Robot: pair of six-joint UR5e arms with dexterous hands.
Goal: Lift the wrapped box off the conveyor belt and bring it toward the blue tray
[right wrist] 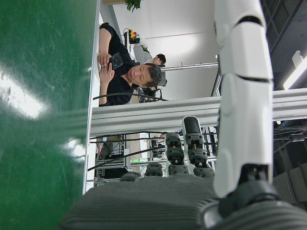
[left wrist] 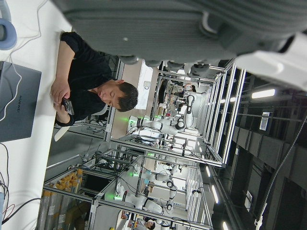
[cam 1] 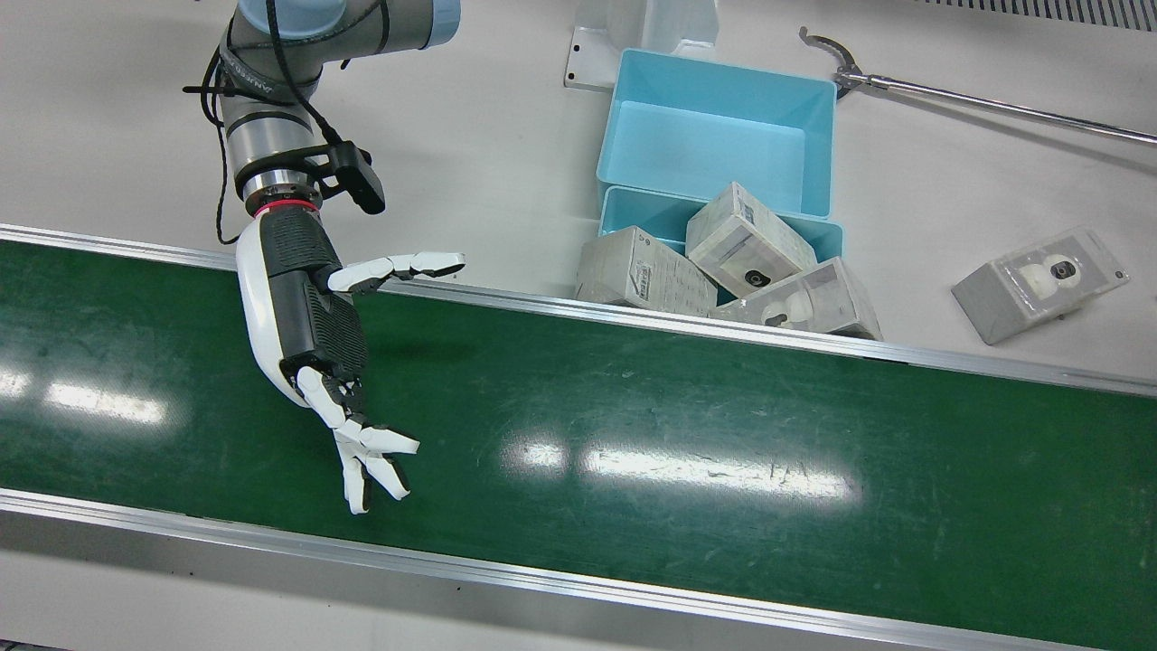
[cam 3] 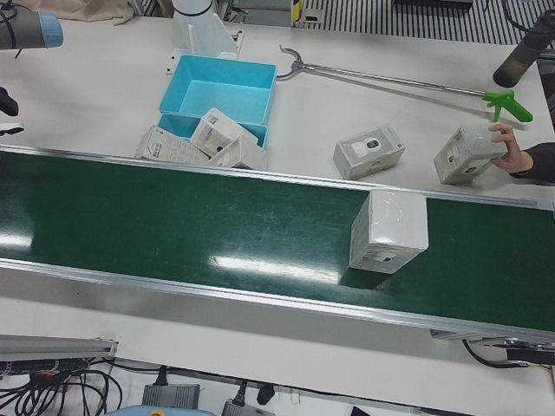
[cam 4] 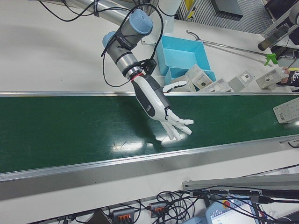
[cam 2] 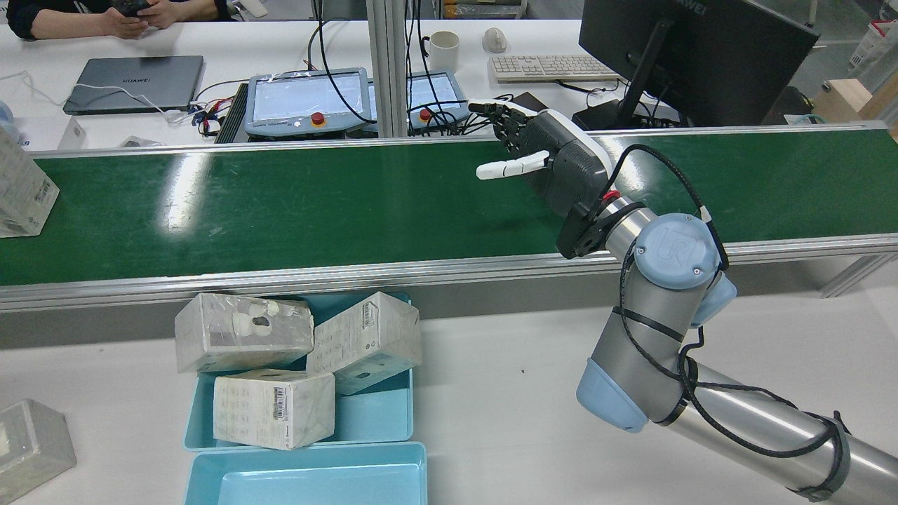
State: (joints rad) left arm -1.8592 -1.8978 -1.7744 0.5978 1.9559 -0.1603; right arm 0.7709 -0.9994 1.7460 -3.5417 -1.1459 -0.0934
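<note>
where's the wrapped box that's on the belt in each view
Front view: not in it.
Rear view: wrapped box at the far left edge, cut off.
Left-front view: on the belt, right of centre.
Right-front view: at the far right edge.
Hand views: not in them.
Shared landmark: green belt.

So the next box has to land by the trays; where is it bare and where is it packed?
The rear blue tray is bare inside. The front tray is crowded: three wrapped boxes pile over it, spilling toward the belt rail. The table between the trays and the right hand is open.
</note>
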